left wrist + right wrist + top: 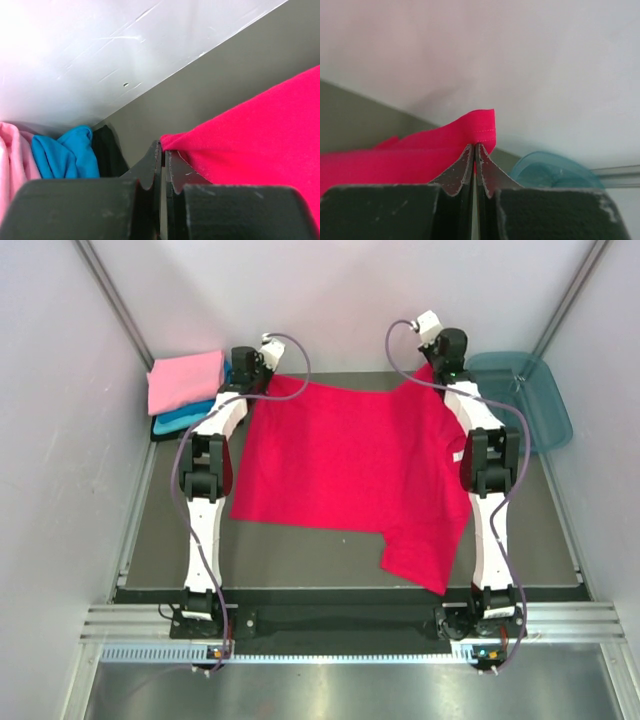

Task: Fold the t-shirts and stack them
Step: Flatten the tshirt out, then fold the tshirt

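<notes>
Your red t-shirt [345, 470] is spread across the middle of the dark desk [300, 560], far edge up at the back near the wall. Both arms are stretched out to the far side, one on each far corner of the shirt.

Left hand [268, 365]: clamped on the far left corner of the red shirt. In the left wrist view the two fingers [172, 172] are pressed together with the fabric edge pinched at the tips, and the rest of the shirt runs off to the right of the hand.

Right hand [440, 368]: clamped on the far right corner. In the right wrist view the fingertips are closed on a hemmed edge of red cloth that sticks up just above them; you can see the stitch line on it.

The near right part of the shirt hangs lower than the rest, reaching down toward the right arm's base, so the near edge is stepped, not straight.

Stack at the far left corner of the desk, just beside the left hand: pink t-shirt [185, 380] folded on top, turquoise t-shirt [180, 420] under it, and a black t-shirt [107, 152] showing beside the blue in the left wrist view.

Teal tub [525, 395] sits at the far right, beyond the right arm, apart from the shirt.
</notes>
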Available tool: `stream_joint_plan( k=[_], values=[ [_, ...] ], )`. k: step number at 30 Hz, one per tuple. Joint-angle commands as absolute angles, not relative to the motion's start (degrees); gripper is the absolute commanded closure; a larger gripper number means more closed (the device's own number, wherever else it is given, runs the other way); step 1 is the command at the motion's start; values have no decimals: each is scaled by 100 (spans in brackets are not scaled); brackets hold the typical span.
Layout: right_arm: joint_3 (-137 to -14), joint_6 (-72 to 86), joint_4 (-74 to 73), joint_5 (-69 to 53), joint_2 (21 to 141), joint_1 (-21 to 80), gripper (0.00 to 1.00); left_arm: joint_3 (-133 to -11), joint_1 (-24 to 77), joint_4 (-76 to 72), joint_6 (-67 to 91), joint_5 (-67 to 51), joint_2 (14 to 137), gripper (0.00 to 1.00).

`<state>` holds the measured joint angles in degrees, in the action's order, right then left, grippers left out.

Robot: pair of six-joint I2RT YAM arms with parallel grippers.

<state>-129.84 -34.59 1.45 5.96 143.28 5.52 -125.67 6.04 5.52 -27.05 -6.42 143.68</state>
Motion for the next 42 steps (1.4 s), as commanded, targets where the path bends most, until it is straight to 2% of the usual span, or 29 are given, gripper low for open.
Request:
stream_joint_plan(
  k=[1, 5, 15, 25, 42],
  values=[
    [-12578, -3577, 194, 668, 13721, 589, 100, -12779, 606, 132, -2610, -791, 14221, 100],
    [-12016, -3674, 141, 545, 13404, 606, 100, -12543, 606, 106, -2540, -826, 14002, 100],
    [-11487, -3551, -281, 528, 12841, 598, 100, -12120, 598, 333, -2636, -958, 13483, 100],
    [-10715, -3375, -676, 387, 12007, 607, 100, -11479, 563, 395, -3260, -932, 12929, 100],
    [-8922, -2962, -1230, 185, 10336, 677, 100, -9985, 510, 299, -3867, -1046, 11840, 100]
  ],
)
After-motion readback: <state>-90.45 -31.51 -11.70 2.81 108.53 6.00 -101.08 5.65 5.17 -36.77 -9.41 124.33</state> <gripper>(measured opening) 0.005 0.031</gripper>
